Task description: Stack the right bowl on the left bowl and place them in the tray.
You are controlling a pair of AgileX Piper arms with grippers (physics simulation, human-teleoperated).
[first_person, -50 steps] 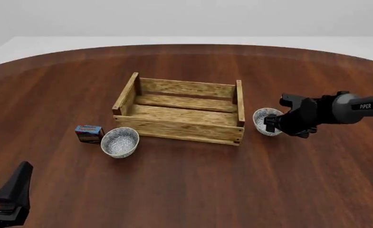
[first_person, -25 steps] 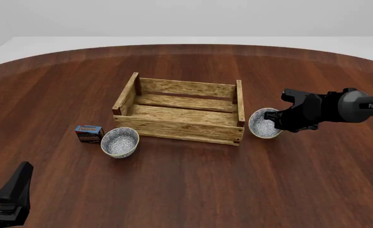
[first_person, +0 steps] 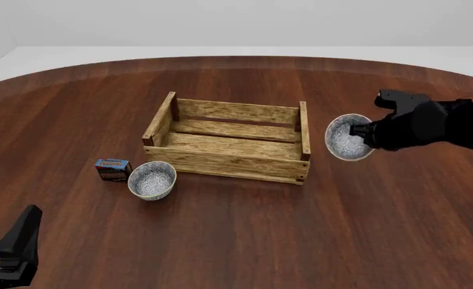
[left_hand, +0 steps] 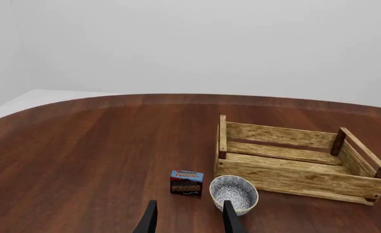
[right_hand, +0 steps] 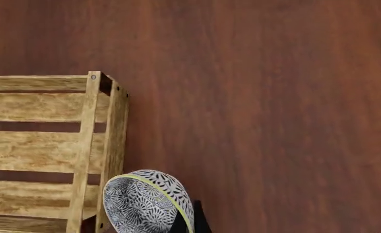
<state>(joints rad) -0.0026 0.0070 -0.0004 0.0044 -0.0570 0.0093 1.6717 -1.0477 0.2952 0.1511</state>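
- Two speckled bowls are what we have in view, one on the table and one in the air.
- Nearest to us in the front view, the left gripper (first_person: 11,250) sits low at the table's near left corner; through its wrist camera we see its two dark fingers (left_hand: 230,219) spread apart with nothing between them.
- Farther in, the left bowl (first_person: 152,180) stands upright on the wooden table (first_person: 236,241), just off the tray's near left corner.
- Just beside that bowl, on its left, we see a small blue-and-red box (first_person: 113,169), close but apart from it.
- Beyond these, the tray (first_person: 229,141) sits mid-table, a slatted wooden crate with nothing inside it.
- To the tray's right, the right gripper (first_person: 370,133) is clamped on the rim of the right bowl (first_person: 349,137), which we see lifted off the table and tipped on its side, its speckled inside facing the tray.
- From the right wrist camera we see that bowl (right_hand: 149,204) hanging just outside the tray's right end wall (right_hand: 110,145), with one dark fingertip at its rim.
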